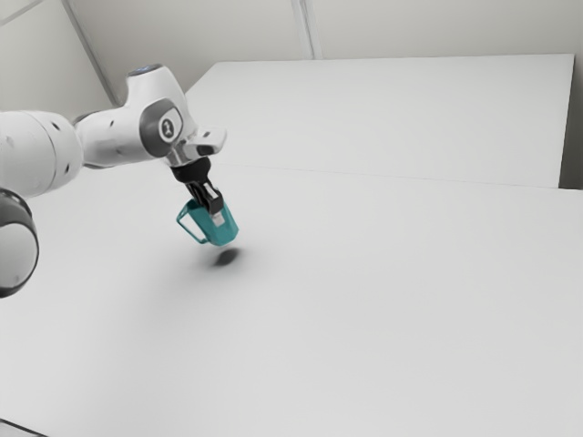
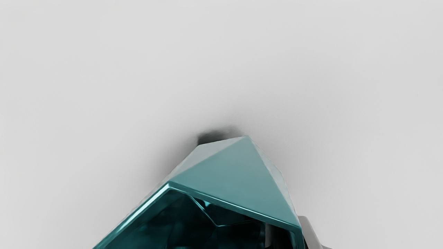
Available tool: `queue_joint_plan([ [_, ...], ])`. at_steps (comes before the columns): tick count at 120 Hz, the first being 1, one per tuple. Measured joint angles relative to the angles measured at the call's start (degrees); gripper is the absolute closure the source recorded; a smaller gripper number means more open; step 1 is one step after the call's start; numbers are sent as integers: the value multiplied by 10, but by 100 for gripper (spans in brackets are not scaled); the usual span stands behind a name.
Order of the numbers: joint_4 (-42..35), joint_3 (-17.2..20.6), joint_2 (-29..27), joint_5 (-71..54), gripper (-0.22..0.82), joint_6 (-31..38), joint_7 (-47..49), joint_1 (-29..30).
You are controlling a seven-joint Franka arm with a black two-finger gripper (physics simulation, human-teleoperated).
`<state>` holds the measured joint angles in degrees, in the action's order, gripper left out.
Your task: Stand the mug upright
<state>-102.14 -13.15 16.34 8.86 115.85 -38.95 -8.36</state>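
Mug, teal, tilted, aloft above the surface; handle toward the exterior view's left; tool gripping its wall, one finger inside, one outside.

The faceted teal mug hangs tilted above the table.

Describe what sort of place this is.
Probably a simulated robotics lab: a white-and-grey jointed robot arm reaches over a broad, smooth white table, with pale flat walls behind.
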Motion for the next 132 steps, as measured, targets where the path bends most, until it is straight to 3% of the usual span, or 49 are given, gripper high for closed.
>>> queue_joint_plan([
  [45,40,-9,69,-108,78,101,48,-51],
  [126,84,-10,129,-158,79,81,48,-53],
  [132,85,-10,129,-160,70,80,47,-54],
])
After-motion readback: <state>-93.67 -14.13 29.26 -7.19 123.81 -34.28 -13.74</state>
